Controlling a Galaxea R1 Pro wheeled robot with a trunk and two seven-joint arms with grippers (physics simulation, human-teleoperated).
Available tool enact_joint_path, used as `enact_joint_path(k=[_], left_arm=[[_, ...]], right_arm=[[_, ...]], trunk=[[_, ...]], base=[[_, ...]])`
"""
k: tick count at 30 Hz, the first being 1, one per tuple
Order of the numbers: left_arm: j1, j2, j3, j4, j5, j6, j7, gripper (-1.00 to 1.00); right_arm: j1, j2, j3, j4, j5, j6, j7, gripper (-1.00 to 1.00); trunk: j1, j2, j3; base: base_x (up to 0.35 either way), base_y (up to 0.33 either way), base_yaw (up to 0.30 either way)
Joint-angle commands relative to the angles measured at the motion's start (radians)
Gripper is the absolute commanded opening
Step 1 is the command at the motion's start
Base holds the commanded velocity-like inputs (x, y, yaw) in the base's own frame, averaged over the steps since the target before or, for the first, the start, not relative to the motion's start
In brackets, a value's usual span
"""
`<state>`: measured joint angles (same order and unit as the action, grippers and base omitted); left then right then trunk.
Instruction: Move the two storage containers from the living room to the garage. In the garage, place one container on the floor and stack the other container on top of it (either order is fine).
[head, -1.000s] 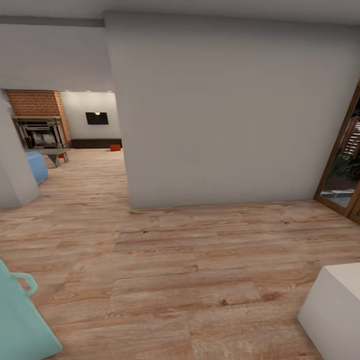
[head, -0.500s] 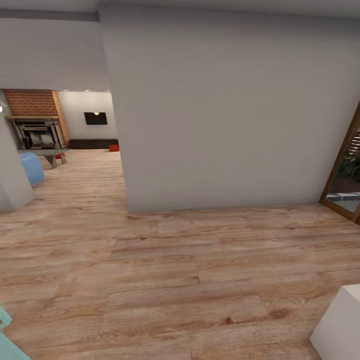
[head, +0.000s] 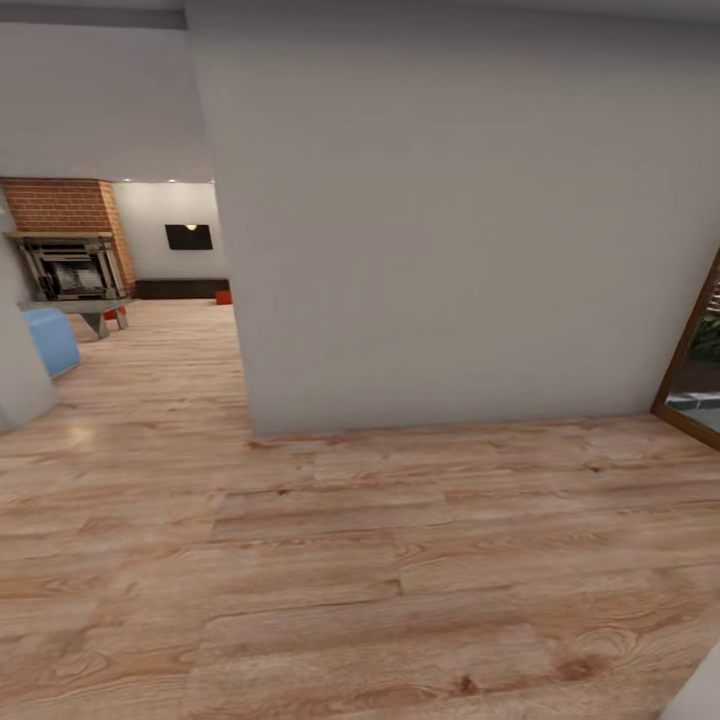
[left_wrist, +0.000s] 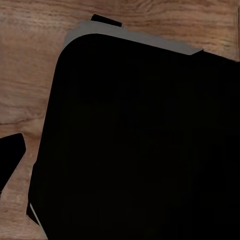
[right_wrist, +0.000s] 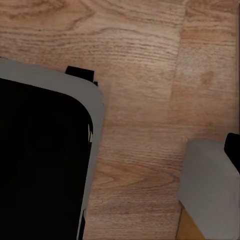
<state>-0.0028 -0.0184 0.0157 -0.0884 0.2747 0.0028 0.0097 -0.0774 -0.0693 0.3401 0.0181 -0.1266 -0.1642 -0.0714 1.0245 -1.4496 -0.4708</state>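
Wood-plank floor (head: 330, 560) beside wall corner (head: 245, 400)

A light wood-plank floor (head: 350, 560) with brown grain and darker knots fills the lower frame. A plain grey-white wall (head: 450, 220) covers the centre and upper right. At far left stand a red-brick column (head: 60, 205), a black TV (head: 189, 237) on a cream wall, and a pale blue sofa (head: 50, 340). 1 small orange-red container (head: 223, 297) sits beyond. A brown wood door frame (head: 690, 350) edges the right
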Motion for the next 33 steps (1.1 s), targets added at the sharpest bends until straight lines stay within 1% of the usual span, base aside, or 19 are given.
enact_joint_path(k=[1, 8, 33], left_arm=[[0.0, 0.0, 0.001, -0.001, 0.004, 0.0, 0.001, 1.0], [0.0, 0.0, 0.001, -0.001, 0.004, 0.0, 0.001, 1.0], [0.0, 0.0, 0.001, -0.002, 0.004, 0.0, 0.001, 1.0]], right_arm=[[-0.001, 0.0, 0.008, 0.002, -0.009, -0.005, 0.0, 1.0], [-0.001, 0.0, 0.012, 0.002, -0.009, -0.005, -0.002, 1.0], [-0.001, 0.0, 0.01, 0.002, -0.012, -0.007, -0.004, 1.0]], trunk=[[0.001, 0.0, -0.001], [0.001, 0.0, -0.001], [0.001, 0.0, -0.001]], base=[[0.324, 0.0, 0.018], [0.324, 0.0, 0.193], [0.324, -0.023, 0.29]])
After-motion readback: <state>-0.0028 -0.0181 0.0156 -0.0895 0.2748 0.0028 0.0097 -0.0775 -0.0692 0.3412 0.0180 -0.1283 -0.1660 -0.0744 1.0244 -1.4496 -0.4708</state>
